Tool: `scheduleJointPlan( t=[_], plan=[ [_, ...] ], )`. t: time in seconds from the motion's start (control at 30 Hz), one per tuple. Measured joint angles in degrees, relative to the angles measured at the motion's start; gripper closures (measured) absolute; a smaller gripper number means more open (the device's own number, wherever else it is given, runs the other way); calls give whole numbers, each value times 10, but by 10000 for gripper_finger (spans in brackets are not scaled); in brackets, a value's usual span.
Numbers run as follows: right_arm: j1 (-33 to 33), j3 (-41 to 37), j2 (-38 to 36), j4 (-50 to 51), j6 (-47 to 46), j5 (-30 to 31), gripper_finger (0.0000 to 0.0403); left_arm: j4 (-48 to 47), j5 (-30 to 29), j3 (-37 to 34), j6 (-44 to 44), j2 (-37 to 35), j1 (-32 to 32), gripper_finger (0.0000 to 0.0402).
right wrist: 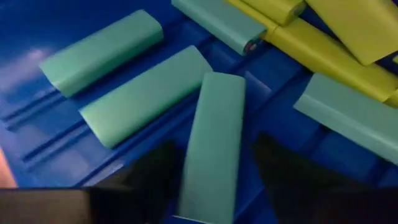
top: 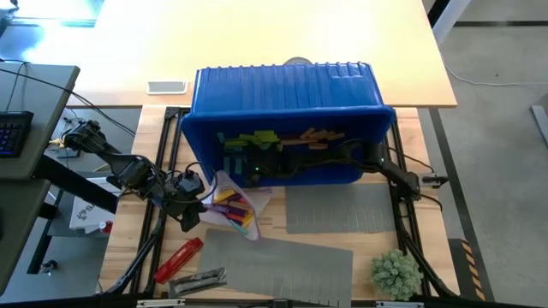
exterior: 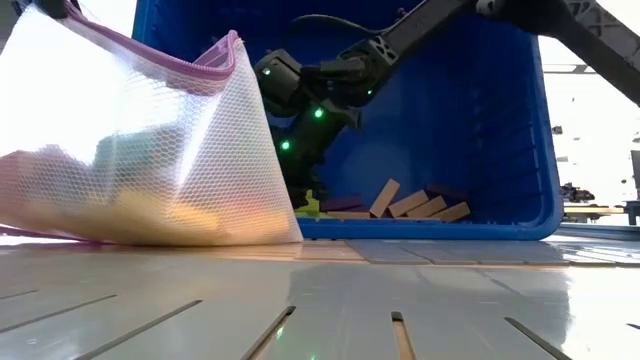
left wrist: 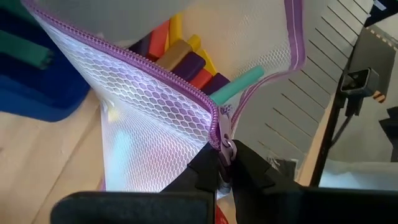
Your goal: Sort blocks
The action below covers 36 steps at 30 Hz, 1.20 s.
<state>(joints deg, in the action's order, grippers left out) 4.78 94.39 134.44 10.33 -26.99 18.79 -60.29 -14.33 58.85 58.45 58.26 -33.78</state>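
Inside the blue bin (top: 282,85), the right claw (right wrist: 214,180) hangs released, one finger each side of a teal block (right wrist: 214,134), its long way pointing straight ahead. The left claw (left wrist: 224,171) pinches the mesh bag (left wrist: 155,112).

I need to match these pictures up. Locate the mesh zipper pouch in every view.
High view: mesh zipper pouch left of centre, in front of the blue bin.
Low view: pouch fills the left side.
Left wrist view: pouch, its zipper end pinched by the left gripper.
Right wrist view: not in it.
Shared landmark: the blue bin.
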Motion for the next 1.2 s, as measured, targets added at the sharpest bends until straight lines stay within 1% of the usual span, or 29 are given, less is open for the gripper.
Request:
scheduleJointPlan(
  t=[0.07,0.2,0.37,0.57,0.7,0.87,0.97,1.07,1.13,1.2],
  plan=[
    [1,-1,-3,18,14,-7,227,0,-11,0,0,0,0,402],
    [1,4,-11,46,18,-17,316,2,-15,0,0,1,0,402],
    [0,27,-32,76,40,-33,317,2,-25,0,-1,1,0,402],
    [-6,101,-88,141,82,10,317,3,-31,0,-18,3,0,402],
    [-21,154,-110,199,131,19,317,2,-33,0,-21,3,0,402],
    [-65,216,-135,263,150,11,317,2,-33,0,-23,4,0,402],
    [-106,242,-137,309,123,-23,317,2,-37,0,-25,4,0,402],
    [-162,245,-136,309,105,-43,317,1,-43,0,-21,4,0,402],
    [-193,234,-134,294,88,-34,317,2,-43,0,-22,4,0,402],
    [-210,214,-126,284,46,6,317,2,-43,0,-29,4,0,402]
  ],
)
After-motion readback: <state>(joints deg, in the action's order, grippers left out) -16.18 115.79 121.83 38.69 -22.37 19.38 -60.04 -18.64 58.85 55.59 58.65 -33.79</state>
